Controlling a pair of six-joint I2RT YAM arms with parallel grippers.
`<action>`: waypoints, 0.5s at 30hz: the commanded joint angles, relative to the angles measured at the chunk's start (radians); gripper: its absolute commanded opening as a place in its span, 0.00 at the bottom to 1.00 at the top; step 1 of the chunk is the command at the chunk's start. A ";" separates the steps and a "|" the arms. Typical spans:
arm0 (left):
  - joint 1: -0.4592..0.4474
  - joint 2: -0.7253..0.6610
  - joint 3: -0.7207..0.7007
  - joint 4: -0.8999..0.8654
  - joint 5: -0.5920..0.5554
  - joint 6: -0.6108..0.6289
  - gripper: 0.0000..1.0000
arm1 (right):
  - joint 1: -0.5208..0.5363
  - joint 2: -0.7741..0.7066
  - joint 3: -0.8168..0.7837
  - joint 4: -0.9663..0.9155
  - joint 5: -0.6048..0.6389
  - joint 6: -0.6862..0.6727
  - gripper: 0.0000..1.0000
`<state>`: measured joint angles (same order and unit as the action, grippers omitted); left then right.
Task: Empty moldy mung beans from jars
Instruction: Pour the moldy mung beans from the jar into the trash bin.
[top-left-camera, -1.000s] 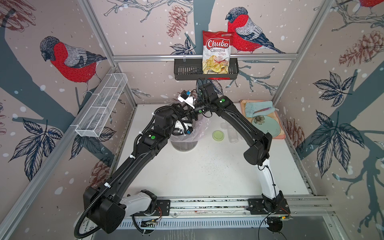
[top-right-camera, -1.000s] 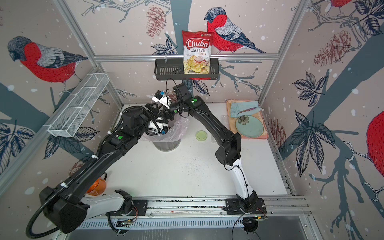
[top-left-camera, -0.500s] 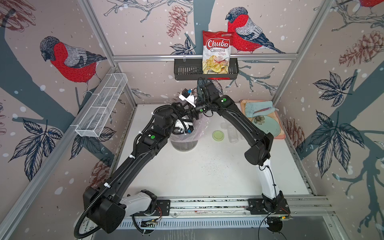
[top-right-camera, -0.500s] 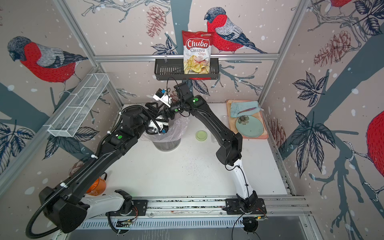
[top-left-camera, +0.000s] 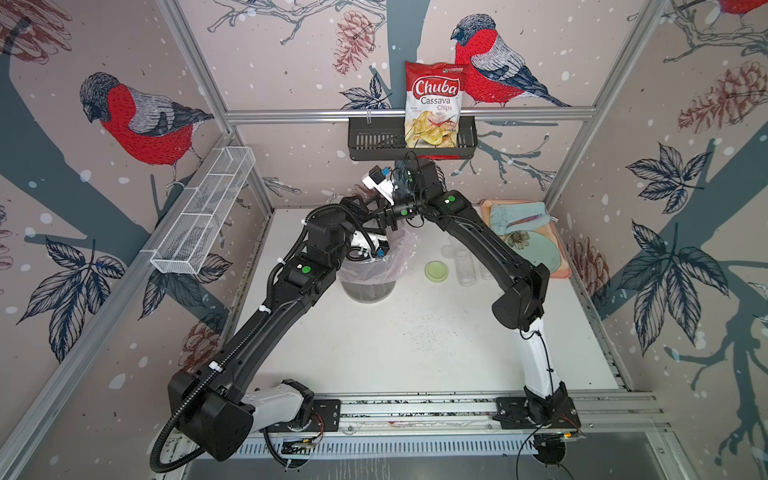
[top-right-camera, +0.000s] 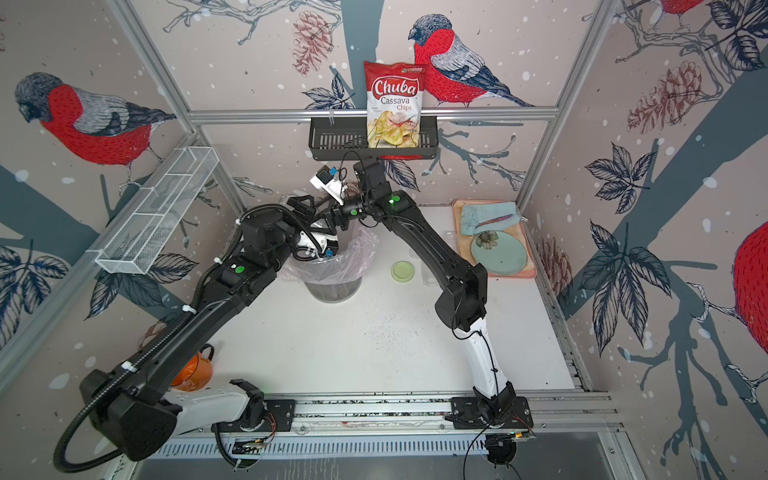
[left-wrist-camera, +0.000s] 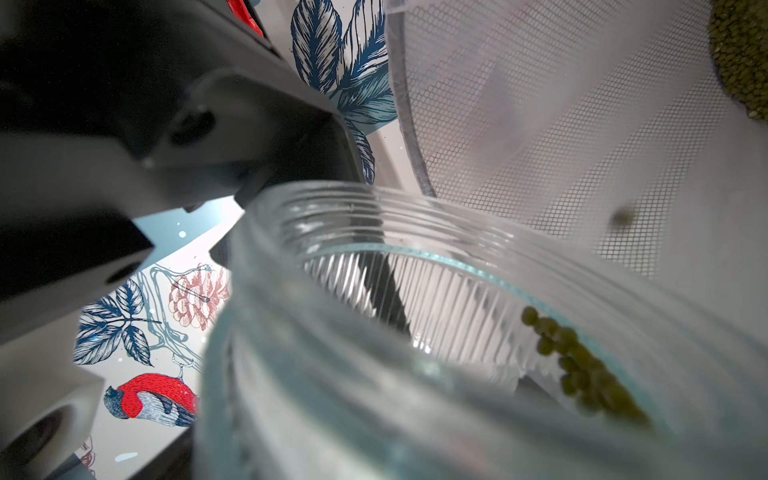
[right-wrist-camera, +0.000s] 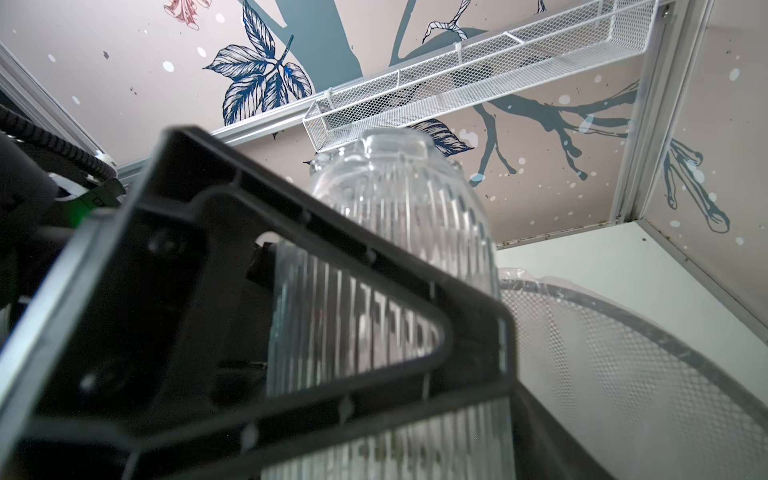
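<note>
The right gripper (right-wrist-camera: 316, 332) clamps a ribbed glass jar (right-wrist-camera: 399, 232), tipped mouth-down over the lined bin (top-left-camera: 376, 266) so the beans (left-wrist-camera: 582, 365) slide out. The left gripper's state is unclear. A green lid (top-left-camera: 436, 271) lies nearby.

Olive-green mung beans (left-wrist-camera: 582, 365), ribbed clear jar (right-wrist-camera: 399, 249)

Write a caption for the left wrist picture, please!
Last mung beans cling inside the tipped ribbed glass jar over the bag-lined mesh bin.
</note>
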<state>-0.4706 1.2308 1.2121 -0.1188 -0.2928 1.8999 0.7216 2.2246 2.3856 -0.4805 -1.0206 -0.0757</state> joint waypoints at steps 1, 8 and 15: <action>0.009 -0.015 0.032 0.430 -0.027 -0.123 0.97 | 0.003 -0.010 -0.041 0.087 -0.047 0.056 0.32; 0.036 -0.045 0.043 0.425 -0.042 -0.202 0.97 | 0.005 -0.020 -0.066 0.189 -0.062 0.121 0.31; 0.044 -0.054 0.039 0.429 -0.031 -0.206 0.97 | 0.012 0.021 0.001 0.087 -0.073 0.075 0.31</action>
<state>-0.4358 1.1904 1.2247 -0.1184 -0.2890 1.8225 0.7242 2.2230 2.3707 -0.2832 -1.0653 0.0795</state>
